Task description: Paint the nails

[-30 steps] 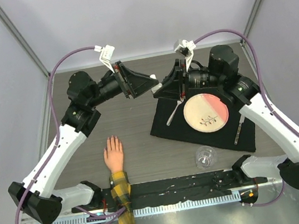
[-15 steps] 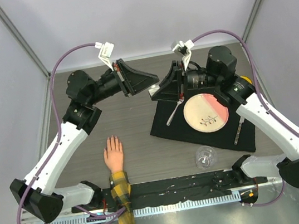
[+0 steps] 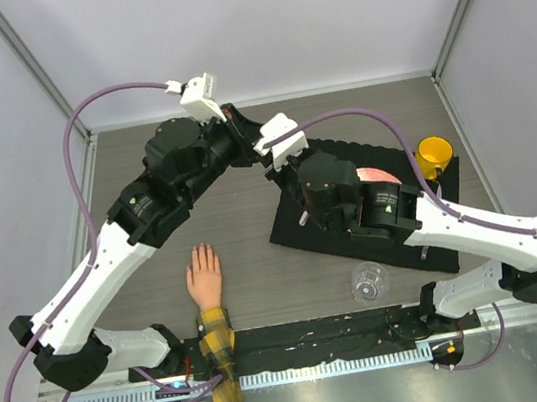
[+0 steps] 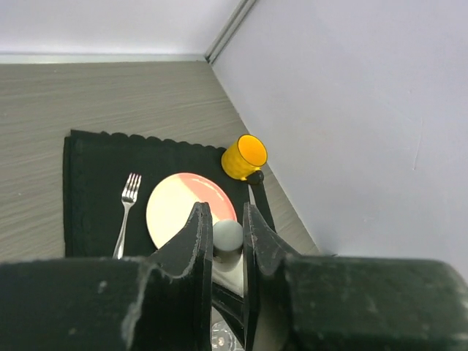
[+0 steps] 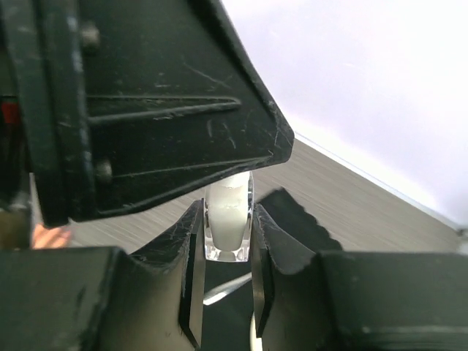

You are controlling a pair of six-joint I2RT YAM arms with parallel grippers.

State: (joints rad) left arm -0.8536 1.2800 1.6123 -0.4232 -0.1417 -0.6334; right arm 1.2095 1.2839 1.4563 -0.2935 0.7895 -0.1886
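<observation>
Clamping a small clear bottle (image 5: 228,219), the right jaws meet the left jaws, pinched on its grey cap (image 4: 227,235), upper centre of the overhead view. The nails (image 3: 200,252) tip the fake hand (image 3: 205,281) lying flat on the desk (image 3: 259,273), lower left, well apart.

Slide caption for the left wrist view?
Left gripper closed on a grey round cap; plate, fork, yellow cup beyond.

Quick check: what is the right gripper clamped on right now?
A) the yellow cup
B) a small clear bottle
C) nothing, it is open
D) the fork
B: in the right wrist view the right gripper pinches a small clear bottle with pale contents, and the left gripper is shut on its grey cap. The fork and yellow cup sit on the black mat.
</observation>
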